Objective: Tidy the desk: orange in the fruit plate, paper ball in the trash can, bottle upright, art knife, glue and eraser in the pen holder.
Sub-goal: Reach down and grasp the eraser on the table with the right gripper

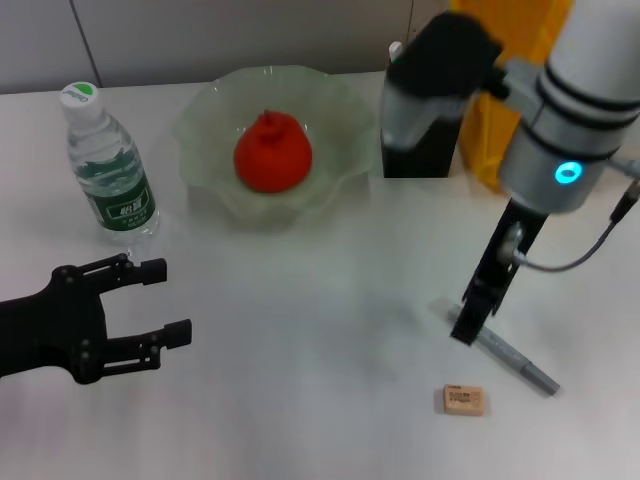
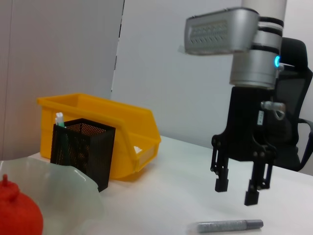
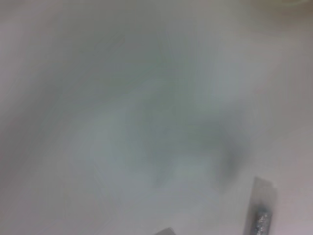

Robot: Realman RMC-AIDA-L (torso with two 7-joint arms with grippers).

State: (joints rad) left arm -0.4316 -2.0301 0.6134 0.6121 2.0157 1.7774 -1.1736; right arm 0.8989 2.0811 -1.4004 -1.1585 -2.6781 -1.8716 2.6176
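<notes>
On a white table (image 1: pixel 330 300), the bright yellow trash can (image 2: pixel 98 122) stands far behind the right pincer (image 2: pixel 239 188), its open top facing up to take the paper ball, which cannot be seen in any view. Beyond and to the left of that pincer the pale-green fruit plate (image 1: pixel 210 125) already cradles the orange (image 1: pixel 272 152), so that part of the tidying looks settled. The bottle (image 1: pixel 110 170) stands upright on its base just beyond the left pincer (image 1: pixel 155 300), which hovers spread and empty low over the near left of the table, seemingly parked. The black mesh pen holder (image 2: pixel 83 149) sits against the trash can's front wall, a white-tipped item standing inside; the right arm's upper housing hides much of it from the head camera. The right pincer hangs nose-down with its fingers (image 2: pixel 222 178) apart, gripping nothing, poised directly above one end of the grey art knife (image 2: pixel 230 225), which lies flat and slanted on the table, though the eraser is apparently the next item to be lifted. The beige eraser (image 1: pixel 463 400) lies just nearer the robot than the pincer, close beside the knife but apart from it. Nothing blocks the descent; the low, small eraser may prove awkward to pinch.
</notes>
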